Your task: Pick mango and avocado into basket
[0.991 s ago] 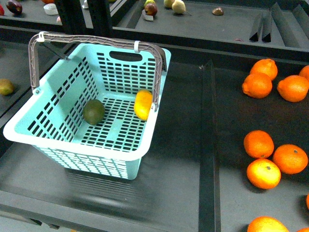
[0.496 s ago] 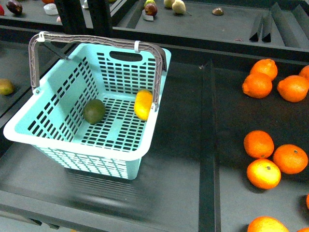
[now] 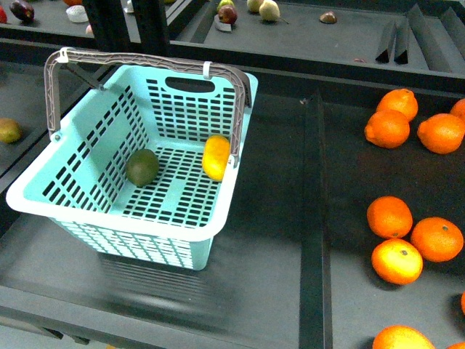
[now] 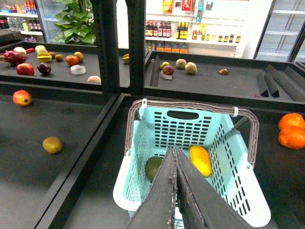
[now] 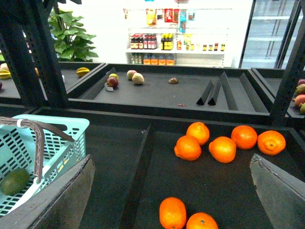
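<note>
Wrist views showed me the mango [image 3: 216,157] and avocado [image 3: 142,167] already lying in the basket [image 3: 116,211], just beyond my left gripper [image 4: 175,181], fingers pressed together and empty, the right gripper [image 5: 171,191] spread wide and empty.

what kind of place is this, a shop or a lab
Most likely a mock grocery produce section: a turquoise shopping basket, loose tangerines on dark display trays, and shelves of bottles beside fridge doors behind.

The avocado [image 3: 142,167] and mango [image 3: 216,157] lie in the basket [image 3: 109,211], avocado left, mango against the right wall. Tangerines [image 3: 407,240] lie along the surface's right edge.
</note>
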